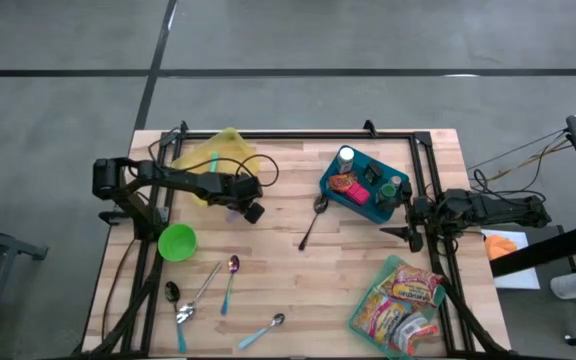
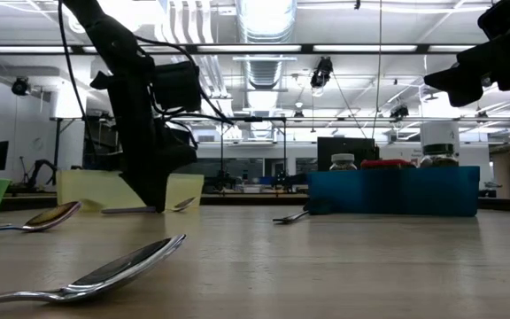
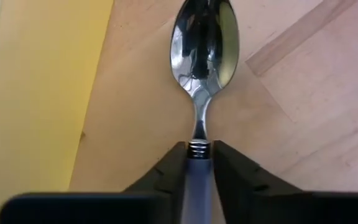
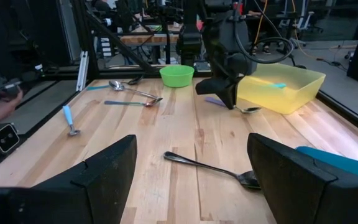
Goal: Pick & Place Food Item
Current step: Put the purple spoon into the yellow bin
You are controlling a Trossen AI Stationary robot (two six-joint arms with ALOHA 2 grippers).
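My left gripper (image 1: 249,209) points steeply down at the table beside the yellow container (image 1: 224,160), shut on a spoon (image 3: 204,37) with a pale lilac handle. The spoon lies flat on the wood with its bowl facing up. It also shows in the low view as the spoon (image 2: 181,205) under my left gripper (image 2: 153,202). My right gripper (image 4: 191,180) waits open at the table's right edge, near the blue bin (image 1: 363,190) of jars. Snack bags (image 1: 400,300) lie at the near right. My left gripper pinches the spoon's lilac handle (image 3: 197,177) between its two fingers, at the end where the handle meets the metal neck. The fingers come from above, slanting down, and stand on either side of the handle. The spoon rests on the table.
A green bowl (image 1: 177,241) and several loose spoons (image 1: 230,275) lie near the front left. A dark spoon (image 1: 313,222) lies mid-table beside the blue bin. Black frame rails run along the table's sides.
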